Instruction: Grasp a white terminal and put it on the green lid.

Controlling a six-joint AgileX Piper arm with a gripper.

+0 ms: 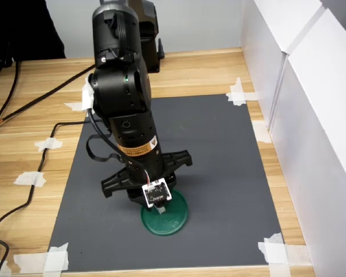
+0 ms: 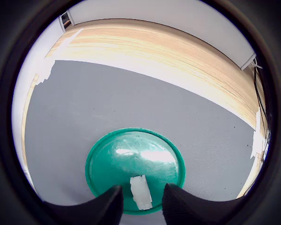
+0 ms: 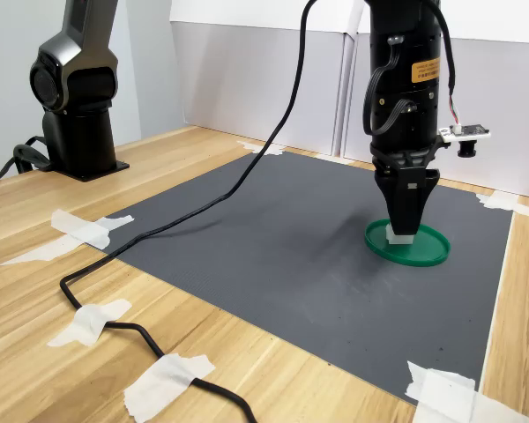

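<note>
The green lid (image 2: 145, 154) lies flat on the grey mat, near the mat's front edge in the first exterior view (image 1: 174, 222) and at its right part in the second exterior view (image 3: 428, 249). The white terminal (image 2: 140, 192) rests on the lid near its middle. It shows in the second exterior view as a small white block (image 3: 398, 236) just under the fingertips. My gripper (image 2: 141, 202) points straight down over the lid (image 3: 403, 227), its fingers standing on either side of the terminal with a small gap on each side. It is open.
The grey mat (image 1: 219, 156) is taped to a wooden table with white tape strips (image 3: 86, 231) at its corners. White walls (image 1: 311, 115) stand along the first exterior view's right. A black cable (image 3: 115, 326) runs across the table, and the arm's base (image 3: 75, 132) stands at the second exterior view's left.
</note>
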